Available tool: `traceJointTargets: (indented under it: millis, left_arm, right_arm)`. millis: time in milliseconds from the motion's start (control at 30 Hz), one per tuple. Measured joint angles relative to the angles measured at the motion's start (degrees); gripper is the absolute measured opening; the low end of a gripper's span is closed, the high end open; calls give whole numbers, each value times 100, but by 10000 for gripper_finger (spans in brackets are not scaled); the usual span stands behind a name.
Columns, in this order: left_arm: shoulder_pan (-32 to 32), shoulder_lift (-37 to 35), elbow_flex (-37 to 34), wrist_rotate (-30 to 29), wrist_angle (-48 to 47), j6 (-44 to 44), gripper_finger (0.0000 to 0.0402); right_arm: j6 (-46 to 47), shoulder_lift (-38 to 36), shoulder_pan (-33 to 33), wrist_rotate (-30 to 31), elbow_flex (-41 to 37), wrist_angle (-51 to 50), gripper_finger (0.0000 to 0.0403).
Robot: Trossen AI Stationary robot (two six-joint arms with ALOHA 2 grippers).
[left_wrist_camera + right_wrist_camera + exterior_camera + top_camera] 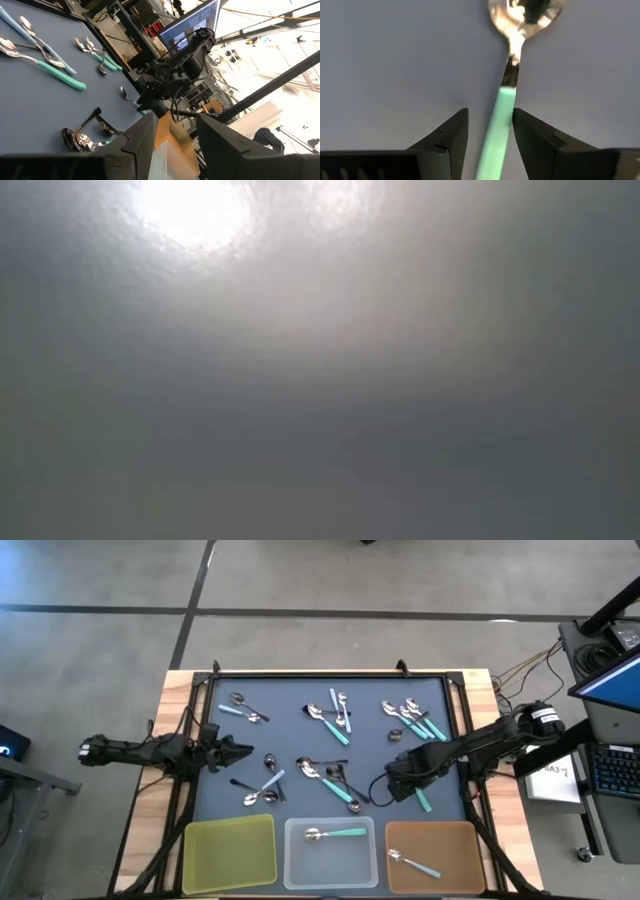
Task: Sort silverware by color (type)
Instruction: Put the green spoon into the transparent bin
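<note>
Several spoons lie loose on the dark mat [290, 740], in clusters at the far left [245, 710], far middle [335, 715], far right [410, 718] and centre [330, 778]. My right gripper [405, 775] points down, open, over a teal-handled spoon [502, 115] lying on the mat; the handle runs between its two fingers, and the shiny bowl [525, 15] is ahead of them. The handle's end [423, 801] sticks out from under the gripper. My left gripper [240, 750] waits open and level at the mat's left edge. The low view shows only glare. My right gripper comes at the teal handle [506, 107] from above, with one finger on either side and the fingers across it. A gap shows on one side. The other finger [530, 130] lies close against the handle, and I cannot tell whether it touches.
Three trays stand along the near edge: yellow [230, 852], clear [300, 865] with a teal-handled spoon [335, 834], and brown [460, 840] with a light-blue-handled spoon [413, 862]. Black frame bars edge the mat. A desk with a keyboard and cables stands to the right.
</note>
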Motion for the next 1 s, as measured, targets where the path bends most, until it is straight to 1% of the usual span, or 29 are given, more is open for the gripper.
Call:
traceJointTargets:
  millis: [167, 267, 367, 500, 633, 733, 800, 867, 1000]
  left_arm:
    - [-1, -2, -1, 2, -1, -2, 132]
    - [0, -2, 0, 1, -2, 0, 132]
    - [1, -1, 0, 1, -1, -2, 132]
    - [1, 0, -1, 0, -1, 0, 132]
    - [0, -1, 0, 1, 2, -1, 132]
    - [-1, 0, 0, 0, 1, -2, 132]
    - [0, -2, 0, 1, 10, -2, 132]
    - [1, 0, 1, 0, 8, -1, 132]
    - [-1, 0, 1, 0, 8, -2, 132]
  right_arm:
    - [-90, -26, -28, 8, -291, 155, 139]
    - [-169, -25, -28, 7, -359, 289, 127]
    - [-174, -38, -28, 7, -367, 372, 96]
    - [-172, -98, -29, 6, -370, 392, 35]
    - [-179, -312, -26, 70, -266, 387, 31]
    - [-368, -543, -26, 597, 75, 705, 31]
    - [-709, -656, -28, 971, 340, 778, 31]
    - [-1141, -677, -25, 1175, 606, 1265, 31]
    - [-2003, -640, 59, 1217, 1097, 2611, 31]
